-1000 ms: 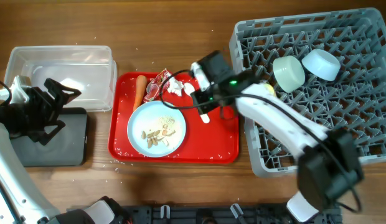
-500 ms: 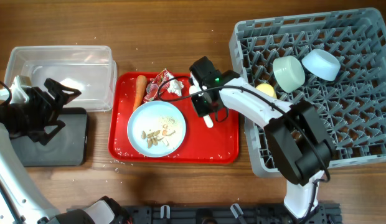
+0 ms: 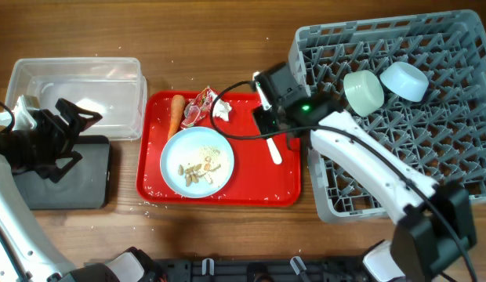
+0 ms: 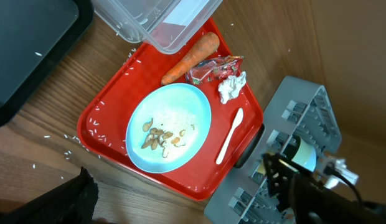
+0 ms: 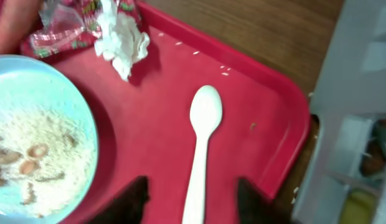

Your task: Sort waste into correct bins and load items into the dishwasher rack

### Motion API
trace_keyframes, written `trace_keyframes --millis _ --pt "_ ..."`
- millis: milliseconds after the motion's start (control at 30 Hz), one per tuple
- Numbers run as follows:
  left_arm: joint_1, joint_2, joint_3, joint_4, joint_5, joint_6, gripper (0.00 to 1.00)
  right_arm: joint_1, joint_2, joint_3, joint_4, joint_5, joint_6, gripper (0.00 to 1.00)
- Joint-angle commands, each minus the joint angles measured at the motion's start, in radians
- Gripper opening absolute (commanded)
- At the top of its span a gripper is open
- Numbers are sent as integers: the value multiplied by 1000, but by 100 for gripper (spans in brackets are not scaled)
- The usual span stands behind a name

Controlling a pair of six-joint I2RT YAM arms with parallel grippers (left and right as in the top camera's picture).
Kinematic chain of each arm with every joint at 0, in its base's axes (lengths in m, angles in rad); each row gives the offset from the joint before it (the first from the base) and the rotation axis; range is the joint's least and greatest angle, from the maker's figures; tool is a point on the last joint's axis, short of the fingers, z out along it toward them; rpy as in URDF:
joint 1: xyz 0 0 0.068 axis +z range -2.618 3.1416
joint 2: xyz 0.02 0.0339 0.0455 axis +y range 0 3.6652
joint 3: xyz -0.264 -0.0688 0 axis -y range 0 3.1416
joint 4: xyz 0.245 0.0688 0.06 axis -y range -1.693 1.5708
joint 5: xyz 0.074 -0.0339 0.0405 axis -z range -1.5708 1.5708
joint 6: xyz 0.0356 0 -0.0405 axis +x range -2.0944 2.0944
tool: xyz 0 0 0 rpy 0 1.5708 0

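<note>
Right gripper [image 5: 192,200] partly open above red tray [image 5: 261,99], white spoon [image 5: 202,127] lying between its fingers, wad of white tissue [image 5: 126,40] beyond to the left, left gripper [image 3: 85,137] parted, empty

On the right arm [image 3: 360,160]: smooth white tubular links, black housings at the joints, and a small green light [image 3: 306,108] lit on the black wrist block. Thin black cable [image 3: 227,90] looping beside the black right hand [image 3: 266,129]. Its fingers [image 5: 136,198] dark and blurred up close. On the left arm [image 3: 9,211]: the same white link, a white fitting [image 3: 23,110] near the wrist, and an angular black left hand [image 3: 67,137] with forked prongs.
</note>
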Motion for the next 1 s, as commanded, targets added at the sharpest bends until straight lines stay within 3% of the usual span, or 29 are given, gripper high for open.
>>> trace_keyframes --millis 0,133,233,367,400,500,800,833,867,967 --pt "-1 -9 12 -1 1 -5 100 -2 129 -27 32 -6 20 64" --pt "-1 -9 12 -1 1 -5 100 -2 281 -27 129 51 118 69" --pt "-1 -9 12 -1 0 -5 100 -20 349 -27 164 109 165 66" --pt "-1 -9 12 -1 0 -5 100 -41 375 -27 162 1 159 11" --pt "-1 -9 12 -1 1 -5 100 -40 373 -27 153 -2 159 4" --pt "-1 -9 12 -1 1 -5 100 -39 329 -26 105 -3 160 4" --pt "-1 -9 12 -1 0 -5 100 -39 69 -26 24 -29 99 8" --pt "-1 -9 12 -1 1 -5 100 -39 88 -32 -15 -69 53 37" --pt "-1 -9 12 -1 1 -5 100 -38 103 -42 -41 -98 31 53" --pt "-1 -9 12 -1 1 -5 100 -37 146 -84 -71 -156 11 63"
